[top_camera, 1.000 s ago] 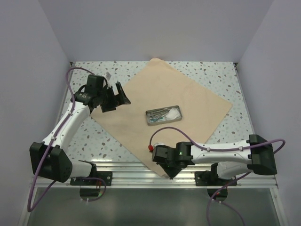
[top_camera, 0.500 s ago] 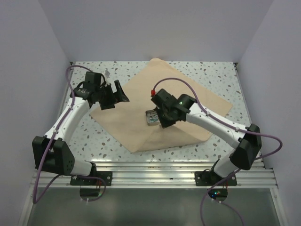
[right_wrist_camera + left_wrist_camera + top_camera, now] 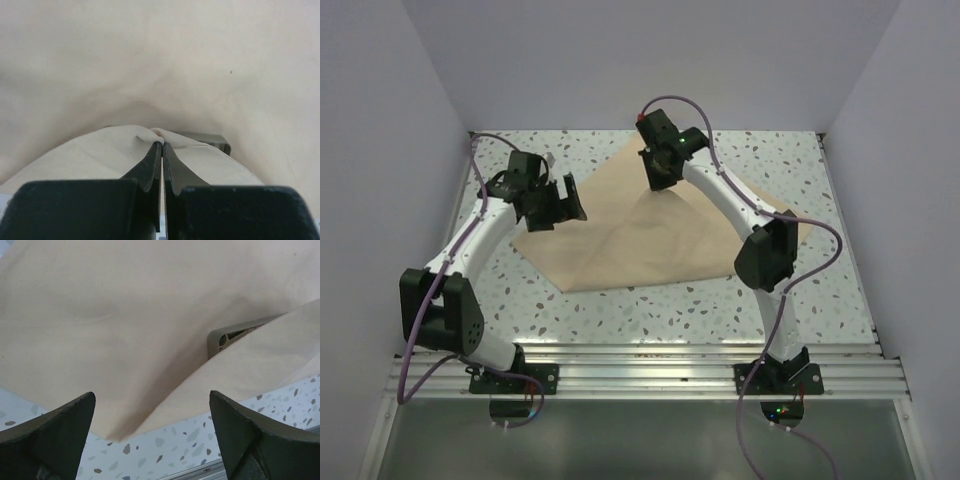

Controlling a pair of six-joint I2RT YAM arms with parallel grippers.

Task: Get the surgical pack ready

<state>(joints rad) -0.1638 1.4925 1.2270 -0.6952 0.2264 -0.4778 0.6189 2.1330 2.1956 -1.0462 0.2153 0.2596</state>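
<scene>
Jaws pressed shut on a pinched corner of the large tan paper-like wrap sheet point(image 3: 640, 240), the right gripper point(image 3: 161, 145) holds the flap draped over the small silver rectangular metal tray point(image 3: 225, 339), likely to cover it. Only a tray corner shows, just beyond its tips. The left gripper point(image 3: 565, 203) hovers wide open and empty with the sheet's side corner just ahead, apparently awaiting the next fold.
</scene>
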